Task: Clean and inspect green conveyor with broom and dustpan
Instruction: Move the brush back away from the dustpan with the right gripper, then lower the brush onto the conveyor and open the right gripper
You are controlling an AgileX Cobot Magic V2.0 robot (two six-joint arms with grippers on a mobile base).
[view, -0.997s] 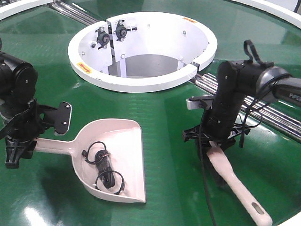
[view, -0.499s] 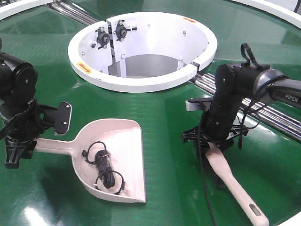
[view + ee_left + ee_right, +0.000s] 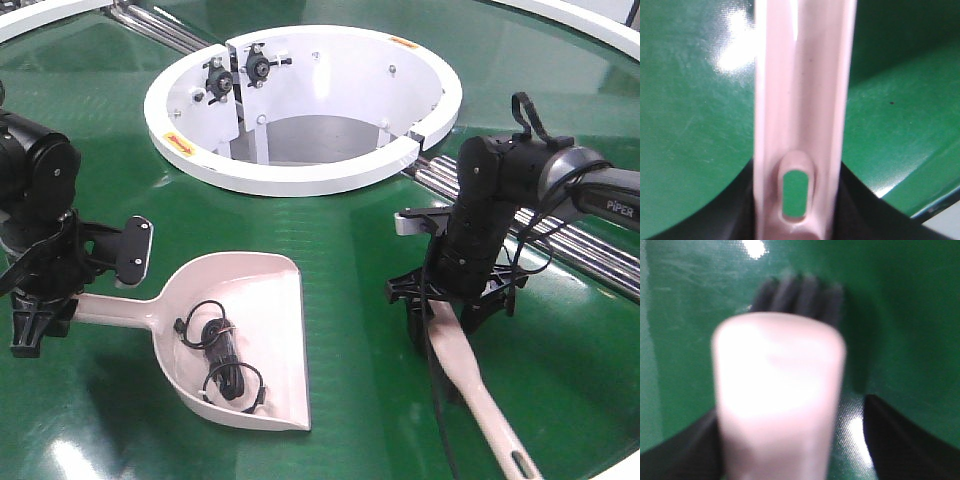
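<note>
The left claw (image 3: 45, 312) is clenching the straight handle of the dustpan (image 3: 250, 320), with the handle running between its jaws in the left wrist view. It is holding the pan low, the flat lip lying on the green conveyor (image 3: 340, 230) and facing the right arm, probably so that anything pushed across the belt is sliding straight in. A tangle of black cable (image 3: 220, 350) is already lying inside the scoop.

The right claw (image 3: 455, 300) is open around the broom (image 3: 470, 380) near its head, not around the slim handle, which is pointing away toward the lower right. The bristles (image 3: 800, 292) are showing dark beyond the pale back in the right wrist view and pointing down at the belt. The broom is sitting well apart from the dustpan, with bare belt between them.

The belt is looking glossy and dark green, and is throwing back bright glare from the lights. Faint scuffs are showing on it in both wrist views. No loose debris is showing on the stretch between the two tools. The white rim (image 3: 300, 175) is standing behind both arms, and silver rollers (image 3: 440, 172) are running out from beside it.
</note>
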